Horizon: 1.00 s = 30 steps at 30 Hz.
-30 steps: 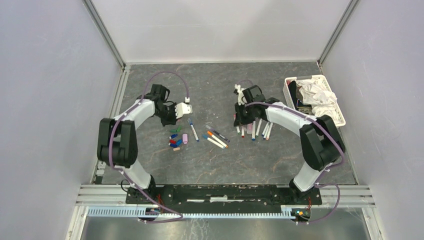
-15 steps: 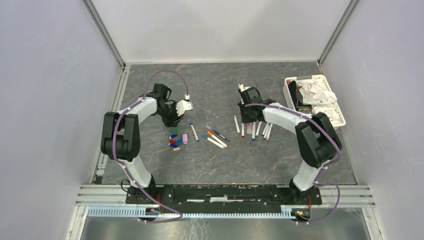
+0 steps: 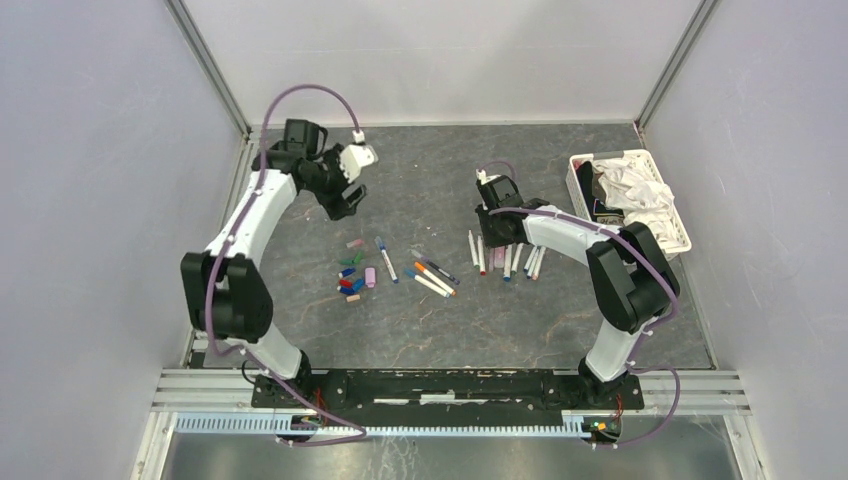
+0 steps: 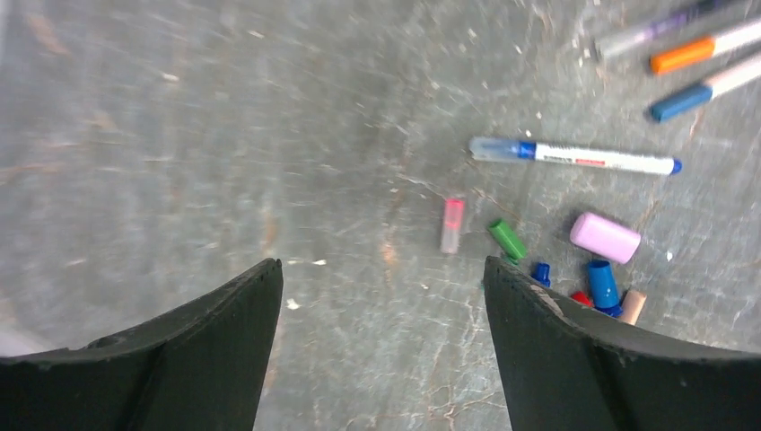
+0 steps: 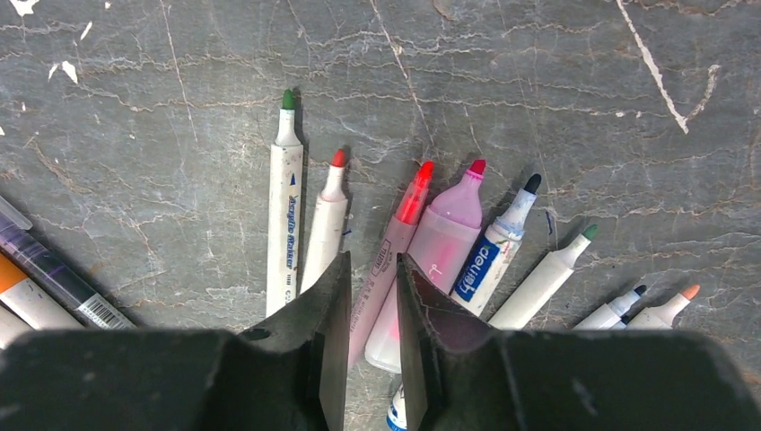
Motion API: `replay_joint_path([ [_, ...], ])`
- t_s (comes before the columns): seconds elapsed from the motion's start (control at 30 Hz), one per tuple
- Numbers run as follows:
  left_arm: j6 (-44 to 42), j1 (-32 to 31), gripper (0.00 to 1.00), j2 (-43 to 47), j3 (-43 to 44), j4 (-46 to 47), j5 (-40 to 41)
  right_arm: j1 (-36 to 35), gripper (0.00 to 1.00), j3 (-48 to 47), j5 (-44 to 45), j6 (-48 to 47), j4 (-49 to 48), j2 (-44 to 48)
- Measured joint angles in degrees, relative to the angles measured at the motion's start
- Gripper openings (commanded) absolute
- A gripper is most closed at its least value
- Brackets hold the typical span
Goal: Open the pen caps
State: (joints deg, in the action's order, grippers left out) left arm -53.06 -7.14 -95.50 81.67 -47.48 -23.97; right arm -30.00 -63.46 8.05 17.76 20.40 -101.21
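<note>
Several loose pen caps [image 4: 508, 240] in green, blue, red, lilac and tan lie in a small pile [image 3: 352, 278] on the grey table. A single pink cap [image 4: 452, 224] lies just apart from them [image 3: 353, 243]. My left gripper [image 4: 381, 265] hangs open and empty above bare table, back and left of the pile [image 3: 347, 203]. My right gripper [image 5: 373, 258] hovers low over a row of uncapped pens [image 5: 287, 206], its jaws a narrow gap apart. A thin pink pen [image 5: 408, 206] lies on the table under that gap [image 3: 495, 232].
A blue-capped white pen [image 4: 583, 160] and several more pens [image 3: 428, 272] lie between the cap pile and the right-hand row. A white basket [image 3: 682, 230] of white cloth stands at the back right. Walls enclose the table on three sides.
My left arm has lifted and swung back-left from the cap pile while its jaws opened; a pink cap now lies alone there. My right jaws have parted slightly over the pen row.
</note>
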Motion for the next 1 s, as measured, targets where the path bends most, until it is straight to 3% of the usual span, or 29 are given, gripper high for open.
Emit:
replay_joint_path([
  [0.17,7.8,0.0,0.93,6.3,5.6,-0.1,2.6,0.0,0.28,-0.1,0.2,0.0,0.1,0.0],
  [0.23,10.6,0.0,1.00,8.1,7.3,0.4,4.1,-0.3,0.29,-0.1,0.8,0.0,0.2,0.3],
  [0.47,16.1,0.0,1.00,9.2,7.7,0.0,5.9,-6.7,0.28,-1.2,2.3,-3.6,-0.5,3.8],
  [0.67,21.0,1.9,1.00,8.7,7.7,-0.3,4.4,-14.8,0.27,-3.7,-2.8,-7.8,-1.6,3.0],
  [1.0,24.1,2.8,1.00,14.3,7.8,0.7,0.9,-16.3,0.27,-3.7,-8.7,-10.8,-2.8,-2.5],
])
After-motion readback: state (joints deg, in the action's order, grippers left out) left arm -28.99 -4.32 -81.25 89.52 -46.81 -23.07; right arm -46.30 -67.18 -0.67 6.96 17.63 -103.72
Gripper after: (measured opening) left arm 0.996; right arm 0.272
